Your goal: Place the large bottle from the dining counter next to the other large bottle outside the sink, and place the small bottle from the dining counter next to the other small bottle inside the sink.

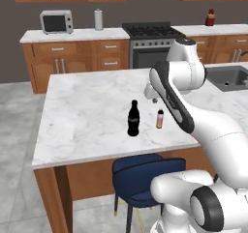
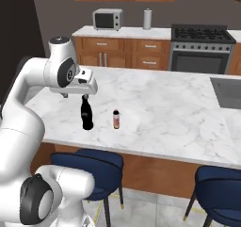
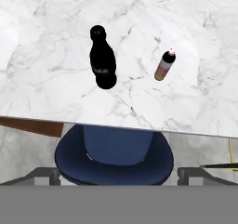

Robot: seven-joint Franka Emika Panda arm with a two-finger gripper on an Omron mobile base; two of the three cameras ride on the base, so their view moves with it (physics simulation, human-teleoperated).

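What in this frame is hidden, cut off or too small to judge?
- Sink: left base view, cut by the right edge and the arm; its inside is only partly seen.
- Black bottle label: too small to read in both base views.
- Gripper: hand view, fingertips barely clear the bottom band; opening unclear.

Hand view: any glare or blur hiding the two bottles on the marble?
Hand view: no glare; black bottle and small bottle read crisply, foreshortened from above, with no visible shadows on the dining counter. Left base view: small bottle slightly soft, label unreadable. Right base view: even, flat lighting.
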